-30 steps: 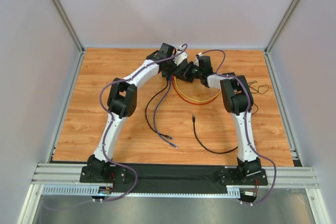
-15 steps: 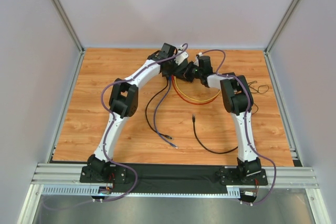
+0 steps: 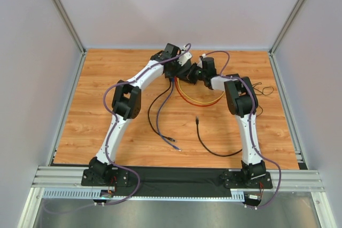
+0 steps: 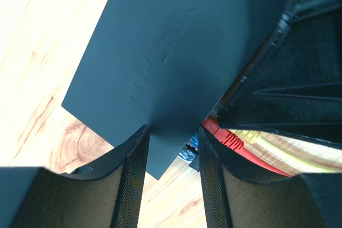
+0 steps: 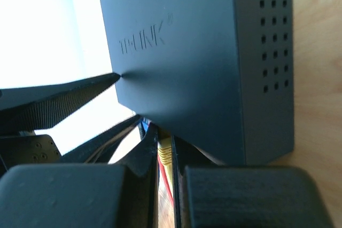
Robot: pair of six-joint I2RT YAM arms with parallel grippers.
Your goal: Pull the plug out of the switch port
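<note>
Left wrist view, closest first: my left gripper [image 4: 172, 137] has its two ribbed pads [image 4: 134, 180] apart. They straddle the near corner of the switch [image 4: 160, 46], the black TP-LINK box lying flat on the wooden table [image 4: 32, 68]. In the gap just past my pads sits a blue plug [image 4: 192, 143], and beside it a red plug [image 4: 223, 134]. Both look seated in the port row, as far as I can judge. Right wrist view: my right gripper [image 5: 163, 138] has its fingers drawn almost together, and the yellow plug [image 5: 165, 153] shows in the slit between them, so I read that as a pinch on it. The plug's nose runs in under the switch's edge, so I judge it not yet out. Top external view: nearest my bases, a black cable [image 3: 214, 150] and a blue cable [image 3: 170, 116] lie on the table with free ends. Past them the yellow and red leads [image 3: 200, 101] make a loop. Farthest off, near the middle of the far edge, both grippers meet over the switch, which they hide in that view. By my reckoning the reach and the grip are done and the pull itself is left. My left side is placed either to steady the box or to take the blue plug, and I cannot tell which.
</note>
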